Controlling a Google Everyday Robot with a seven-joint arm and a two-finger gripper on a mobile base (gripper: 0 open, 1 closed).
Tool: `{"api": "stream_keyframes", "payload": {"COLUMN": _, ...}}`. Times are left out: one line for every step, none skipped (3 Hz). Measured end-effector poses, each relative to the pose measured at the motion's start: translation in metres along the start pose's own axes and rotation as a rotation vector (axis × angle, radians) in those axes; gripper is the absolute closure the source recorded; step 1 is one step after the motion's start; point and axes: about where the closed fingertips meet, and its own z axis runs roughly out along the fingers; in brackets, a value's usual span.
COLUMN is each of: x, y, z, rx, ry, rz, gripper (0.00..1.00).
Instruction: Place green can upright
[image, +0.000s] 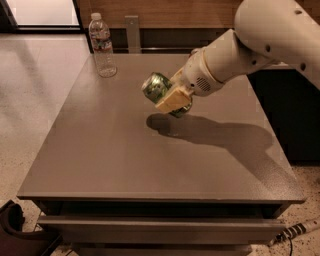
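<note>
Clamped shut on the green can (157, 89) with the gripper (169, 96), one pale yellowish pad (175, 100) showing across the can's near side. Held clear of the table (100, 165), over the far middle of the top, not touching the surface. Tilted well off upright, close to lying on its side: one round end facing left and toward the camera, the other tucked in under the wrist on the right. Reaching in from the far right on the white arm (240, 50). Throwing a dark shadow (167, 125) onto the tabletop just below the can, stretching off to the right.

Over at the far left corner, standing upright: a clear plastic water bottle (102, 45), white cap on, well apart from can and gripper. Past the far edge, a pale upright post (132, 32) against a wood-panelled wall (165, 10). Down at the near left on the floor (35, 100), a dark object (10, 222), cut off by the frame. At the near right, a striped cable (295, 231).

On labels: pale yellow-green markings on the can's green side, too blurred to read. Likewise the band around the bottle, with no legible words.
</note>
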Motion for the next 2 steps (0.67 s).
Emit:
{"api": "stream_keyframes", "payload": {"x": -0.005, "y": -0.009, "z": 0.007, "rx": 0.066, "ry": -0.196, "rz": -0.022, "gripper": 1.0}}
{"api": "stream_keyframes", "payload": {"x": -0.016, "y": -0.022, "z": 0.014, "rx": 0.083, "ry": -0.323, "rz": -0.037, "gripper": 1.0}}
